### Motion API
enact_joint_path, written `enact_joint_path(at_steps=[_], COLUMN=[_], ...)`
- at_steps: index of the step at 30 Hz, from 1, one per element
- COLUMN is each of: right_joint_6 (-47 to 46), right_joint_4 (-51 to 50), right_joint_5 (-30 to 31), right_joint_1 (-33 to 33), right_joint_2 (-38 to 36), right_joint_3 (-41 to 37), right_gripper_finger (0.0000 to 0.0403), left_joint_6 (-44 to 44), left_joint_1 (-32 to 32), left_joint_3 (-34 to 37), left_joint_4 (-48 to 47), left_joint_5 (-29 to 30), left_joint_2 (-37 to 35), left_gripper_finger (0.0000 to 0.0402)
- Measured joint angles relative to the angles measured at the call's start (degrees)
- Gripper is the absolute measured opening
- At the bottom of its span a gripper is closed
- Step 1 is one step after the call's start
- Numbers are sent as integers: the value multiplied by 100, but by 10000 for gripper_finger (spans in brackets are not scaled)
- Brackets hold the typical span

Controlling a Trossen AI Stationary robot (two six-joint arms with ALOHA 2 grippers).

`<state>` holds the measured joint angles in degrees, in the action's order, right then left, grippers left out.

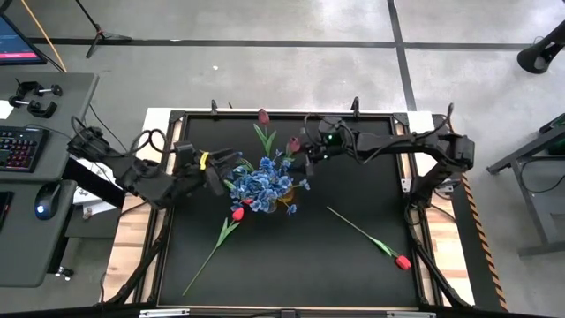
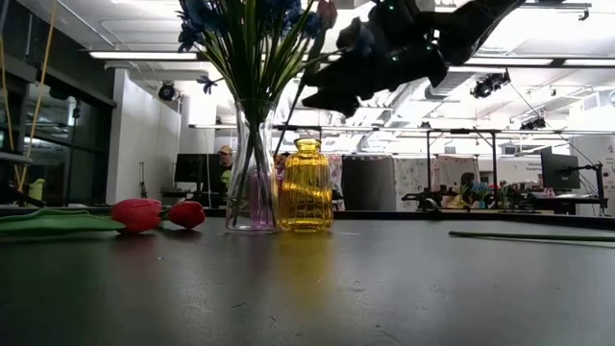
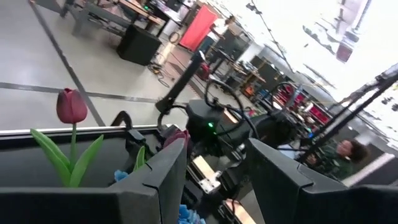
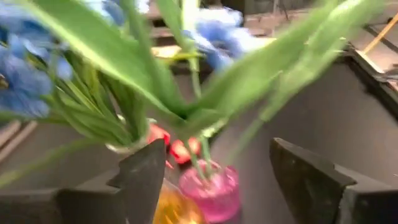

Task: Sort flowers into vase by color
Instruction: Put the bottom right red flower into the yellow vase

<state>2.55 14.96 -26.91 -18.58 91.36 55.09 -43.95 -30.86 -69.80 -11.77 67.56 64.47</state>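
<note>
Left gripper [image 1: 231, 168], fingers spread and empty, waits left of the blue flowers [image 1: 265, 183] while the right gripper [image 1: 305, 152] — fingers parted — hovers beside the upright maroon tulip [image 1: 293, 144], its stem dropping vaseward.

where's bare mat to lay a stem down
Free: the near middle between the red tulip on the left and the red tulip at the near right corner, and the far right past the right end effector. Crowded: around the blue flowers at center.
</note>
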Motion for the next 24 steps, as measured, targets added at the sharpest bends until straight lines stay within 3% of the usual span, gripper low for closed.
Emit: enact_joint_path(at_steps=[7,13,20,24], right_joint_6=[691,1050,998,23], right_joint_4=[-1226,-2906,-5536,-6966], right_joint_5=[-14,-336,-827,-583], right_joint_1=[-586,-805,-269,386], right_joint_2=[-593,-985,-1087,-1087], right_joint_3=[11,11,8,-9], right_gripper_finger=[273,270,270,270], left_joint_6=[517,943,1333,1919], left_joint_1=[-6,-4,160,338], left_joint_3=[-2,-2,-2,-2], left_joint_4=[4,-14,-42,-46], left_joint_5=[-94,-76,42,-264], left_joint_2=[-396,-568,-566,-570], left_gripper_finger=[157,157,157,157])
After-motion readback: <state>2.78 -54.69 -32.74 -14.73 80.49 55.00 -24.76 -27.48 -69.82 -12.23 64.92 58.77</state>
